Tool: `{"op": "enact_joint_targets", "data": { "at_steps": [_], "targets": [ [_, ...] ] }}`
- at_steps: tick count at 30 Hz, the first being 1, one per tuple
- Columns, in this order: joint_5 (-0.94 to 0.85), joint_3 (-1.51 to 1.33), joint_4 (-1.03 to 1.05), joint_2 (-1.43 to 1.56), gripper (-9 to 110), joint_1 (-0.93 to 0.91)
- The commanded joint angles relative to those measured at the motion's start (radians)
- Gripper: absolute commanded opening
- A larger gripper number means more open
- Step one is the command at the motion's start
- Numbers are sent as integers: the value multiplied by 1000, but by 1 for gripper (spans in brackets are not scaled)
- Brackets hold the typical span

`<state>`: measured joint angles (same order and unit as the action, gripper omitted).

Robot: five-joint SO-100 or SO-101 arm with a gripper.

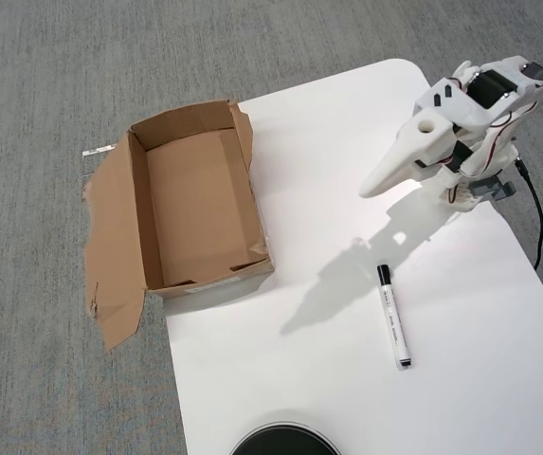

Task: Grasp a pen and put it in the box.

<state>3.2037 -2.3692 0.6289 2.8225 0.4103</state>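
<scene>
Overhead view: pen (393, 316) lies flat on white table (328, 379), well apart from box (200, 204). Gripper (373, 187) raised above table, holds nothing, jaw opening unclear. Pen looks light, stiff, smooth, likely to roll; grip mid-barrel, across its length

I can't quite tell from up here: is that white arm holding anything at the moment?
Nothing. The gripper hangs empty above the table, and the marker pen lies untouched on it.
</scene>
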Motion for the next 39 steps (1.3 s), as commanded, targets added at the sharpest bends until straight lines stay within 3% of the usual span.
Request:
{"op": "enact_joint_targets", "data": {
  "at_steps": [1,5,9,21,25,39],
  "targets": [
    [262,25,-11,-21,1,64],
    [504,8,28,-40,1,151],
    [622,-22,121,-26,1,185],
    [599,-30,207,-35,1,176],
    [390,-79,207,-26,1,182],
    [-861,-90,202,-3,1,41]
  ]
}}
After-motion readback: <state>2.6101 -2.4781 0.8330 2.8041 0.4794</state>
